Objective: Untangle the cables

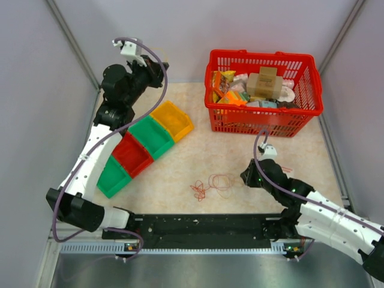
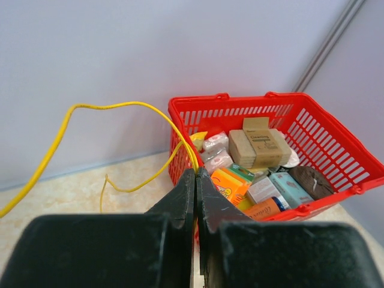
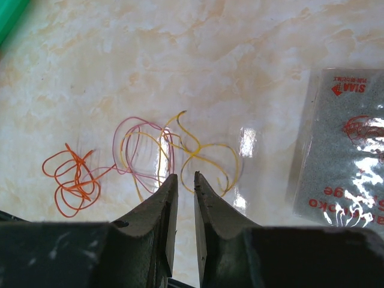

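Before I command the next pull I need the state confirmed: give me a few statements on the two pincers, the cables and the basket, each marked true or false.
1. The left pincer is shut on a yellow cable. True.
2. The right pincer grips the orange loops. False: its fingers stand apart with nothing between them, and the orange loops lie on the table off to one side.
3. A tangle of thin loops lies on the table beside the right pincer. True.
4. The red basket is empty. False: it holds boxes and packets.
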Available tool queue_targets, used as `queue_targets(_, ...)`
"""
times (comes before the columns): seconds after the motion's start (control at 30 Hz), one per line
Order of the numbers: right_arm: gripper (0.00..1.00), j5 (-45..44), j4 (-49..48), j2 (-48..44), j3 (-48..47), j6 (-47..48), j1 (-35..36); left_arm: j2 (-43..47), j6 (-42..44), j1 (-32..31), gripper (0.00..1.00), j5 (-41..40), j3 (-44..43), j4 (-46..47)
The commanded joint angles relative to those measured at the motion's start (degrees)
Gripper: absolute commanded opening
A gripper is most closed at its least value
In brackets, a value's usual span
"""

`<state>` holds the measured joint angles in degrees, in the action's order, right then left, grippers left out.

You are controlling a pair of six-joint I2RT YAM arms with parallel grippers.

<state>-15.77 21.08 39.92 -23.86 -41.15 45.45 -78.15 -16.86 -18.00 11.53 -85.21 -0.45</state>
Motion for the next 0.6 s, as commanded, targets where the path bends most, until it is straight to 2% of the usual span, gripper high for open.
queue_targets(0.0, 0.17, -0.3, -1.0, 0.2, -2.2, -0.1, -0.5, -1.7, 1.9, 1.6, 0.0, 0.5, -1.9, 1.5)
queue_targets(0.57, 0.18, 0.2, -1.0, 1.7, -2.8, 1.1, -0.5, -9.9, 0.3, 3.6, 0.0, 1.2, 7.1, 5.7)
